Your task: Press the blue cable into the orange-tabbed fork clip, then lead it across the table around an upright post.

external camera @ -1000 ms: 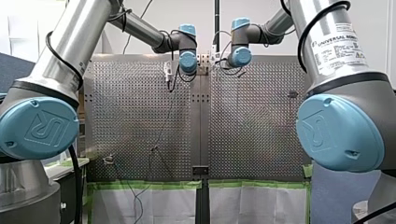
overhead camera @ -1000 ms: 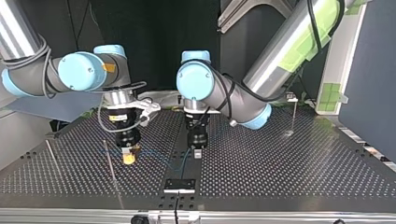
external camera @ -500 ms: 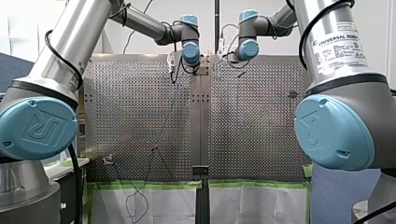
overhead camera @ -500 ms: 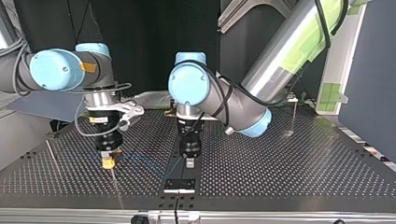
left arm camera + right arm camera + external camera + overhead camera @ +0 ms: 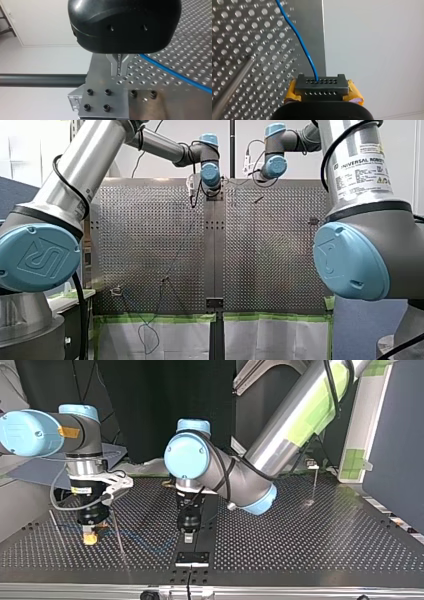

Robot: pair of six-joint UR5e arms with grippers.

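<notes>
The blue cable (image 5: 300, 42) runs from my right gripper (image 5: 319, 83) out over the perforated table; the yellow-padded fingers are shut on it. In the top view my right gripper (image 5: 90, 536) hangs low at the left, just left of a thin upright post (image 5: 118, 535). The cable (image 5: 145, 538) shows faintly from there past the post toward my left gripper (image 5: 188, 536). My left gripper (image 5: 119, 67) has its metal fingers shut, tips close above the table; the cable (image 5: 175, 74) passes beside them, not visibly between them. I cannot make out an orange tab on any clip.
A bolted metal plate (image 5: 117, 106) lies just ahead of the left fingers at the table's edge (image 5: 210, 580). Another thin rod (image 5: 56, 527) stands left of the right gripper, and a post (image 5: 315, 485) at the top view's far right. A small clip (image 5: 116, 291) sits at the front view's near left.
Both arms have moved toward the top view's left. My right gripper carried the cable from the right of the thin post to its left. My left gripper shifted slightly left and nearer the plate.
</notes>
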